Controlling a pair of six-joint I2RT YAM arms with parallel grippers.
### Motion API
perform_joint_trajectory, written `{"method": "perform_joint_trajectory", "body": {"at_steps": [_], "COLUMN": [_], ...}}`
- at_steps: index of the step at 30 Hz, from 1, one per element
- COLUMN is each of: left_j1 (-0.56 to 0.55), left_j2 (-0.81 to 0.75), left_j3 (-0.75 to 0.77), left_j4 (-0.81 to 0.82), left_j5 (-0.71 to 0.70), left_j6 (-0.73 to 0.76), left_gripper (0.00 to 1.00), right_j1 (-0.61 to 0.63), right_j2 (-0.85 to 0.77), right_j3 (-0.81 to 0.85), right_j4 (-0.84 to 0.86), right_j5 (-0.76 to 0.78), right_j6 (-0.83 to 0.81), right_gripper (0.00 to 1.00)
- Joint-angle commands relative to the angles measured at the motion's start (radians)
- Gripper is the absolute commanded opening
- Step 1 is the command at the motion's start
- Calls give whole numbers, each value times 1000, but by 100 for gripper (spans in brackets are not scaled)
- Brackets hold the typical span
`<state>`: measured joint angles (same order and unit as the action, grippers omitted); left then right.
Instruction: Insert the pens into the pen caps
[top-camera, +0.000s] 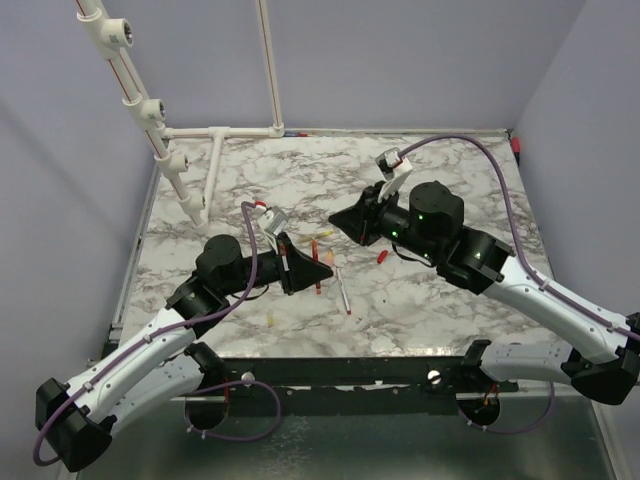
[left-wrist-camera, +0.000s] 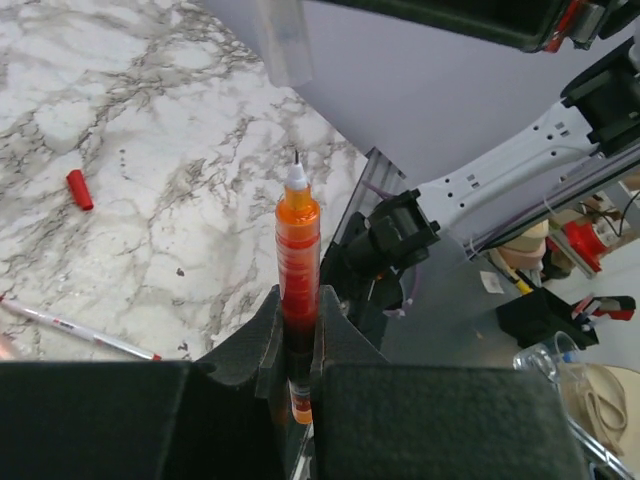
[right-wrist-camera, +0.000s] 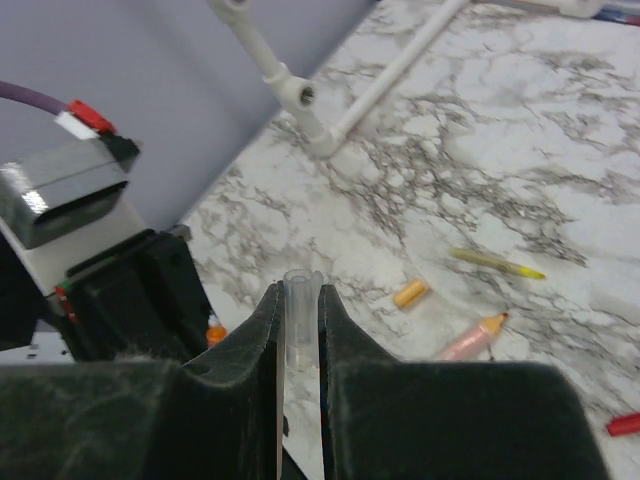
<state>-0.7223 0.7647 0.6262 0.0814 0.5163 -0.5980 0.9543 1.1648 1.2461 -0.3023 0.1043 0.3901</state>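
My left gripper is shut on an orange pen that sticks out past the jaws with its fine tip bare. My right gripper is shut on a short clear pen cap, open end outward. In the top view the left gripper and right gripper face each other a short way apart above the table's middle. The orange pen's tip shows left of the cap in the right wrist view. A red cap lies loose on the marble.
On the marble lie a pale grey pen, a yellow pen, a pink pen and a yellow cap. A white pipe frame stands at the back left.
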Motion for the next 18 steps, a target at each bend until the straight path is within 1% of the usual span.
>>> {"method": "perform_joint_trajectory", "body": {"at_steps": [1, 6, 10, 18], "left_j1": [-4, -5, -4, -5], "left_j2": [-13, -13, -24, -40], "left_j3": [-26, -20, -28, -42], "left_j4": [165, 192, 218, 245], "left_j5": [121, 172, 183, 211], "left_j6": [-92, -109, -130, -149], "left_gripper": [0, 0, 0, 0], "right_j1": [0, 0, 0, 0], "right_j2": [-44, -63, -62, -49], "right_j3": [-32, -54, -76, -94], "right_j4": [180, 290, 372, 413], "right_j5": [-154, -262, -326, -349], "right_j6": [72, 109, 136, 154], "right_gripper": [1, 1, 1, 1]}}
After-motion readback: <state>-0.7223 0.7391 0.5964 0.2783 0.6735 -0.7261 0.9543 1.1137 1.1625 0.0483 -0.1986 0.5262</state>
